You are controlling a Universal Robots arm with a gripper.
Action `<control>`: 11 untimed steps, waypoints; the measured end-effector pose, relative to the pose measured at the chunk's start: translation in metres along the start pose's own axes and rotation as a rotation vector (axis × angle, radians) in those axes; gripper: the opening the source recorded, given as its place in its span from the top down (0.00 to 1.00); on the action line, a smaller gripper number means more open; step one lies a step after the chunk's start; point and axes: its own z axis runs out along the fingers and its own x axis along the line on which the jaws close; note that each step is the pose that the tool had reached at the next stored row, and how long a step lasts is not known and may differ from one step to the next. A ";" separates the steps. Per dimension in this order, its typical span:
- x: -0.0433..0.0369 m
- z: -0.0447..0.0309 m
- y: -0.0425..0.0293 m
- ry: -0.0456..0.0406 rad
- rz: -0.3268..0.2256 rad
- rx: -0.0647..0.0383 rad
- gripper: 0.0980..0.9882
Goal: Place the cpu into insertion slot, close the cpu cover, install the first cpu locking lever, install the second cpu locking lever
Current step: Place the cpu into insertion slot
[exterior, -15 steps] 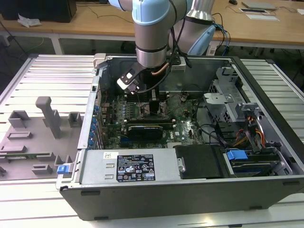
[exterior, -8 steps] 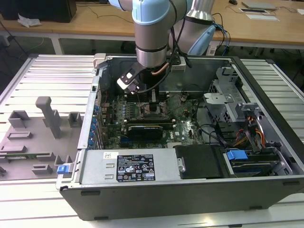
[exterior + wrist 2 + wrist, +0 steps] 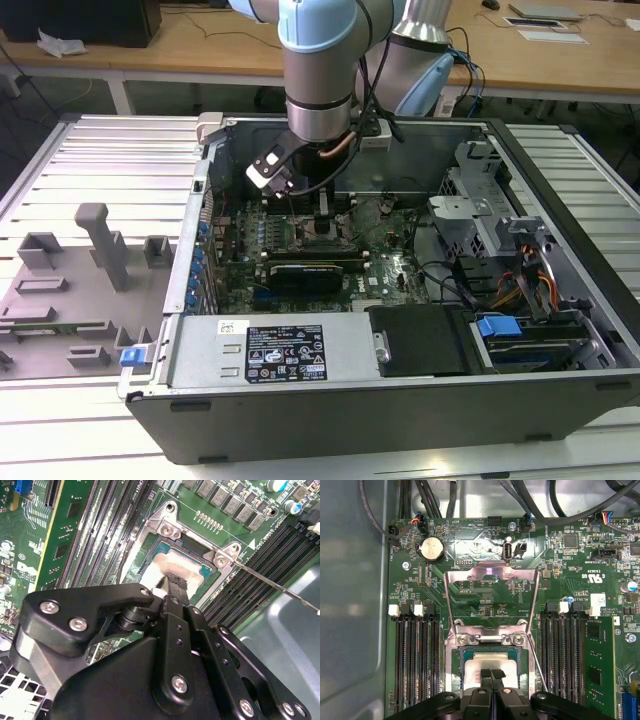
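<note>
The cpu [image 3: 476,669] lies flat in the slot [image 3: 454,672], near the middle of the board, so placing looks all but done. The gripper [image 3: 492,673] has its fingers together, tips resting on the chip's top and clamping nothing. The cover [image 3: 492,572] stands swung open beyond the chip, and a lever [image 3: 270,582] juts free beside it. Closing the cover, I judge, needs the fingers lifted clear first.

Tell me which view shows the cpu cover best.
The first wrist view: the cpu cover stands open, whole frame and window facing the camera. The second wrist view shows little beyond its hinge end; in the exterior view I cannot make it out.
</note>
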 end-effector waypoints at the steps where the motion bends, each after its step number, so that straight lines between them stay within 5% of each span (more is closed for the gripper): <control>1: 0.0000 0.0000 -0.0006 0.0002 0.000 0.000 0.99; 11: -0.0001 0.0031 -0.0010 0.0001 0.000 0.000 0.99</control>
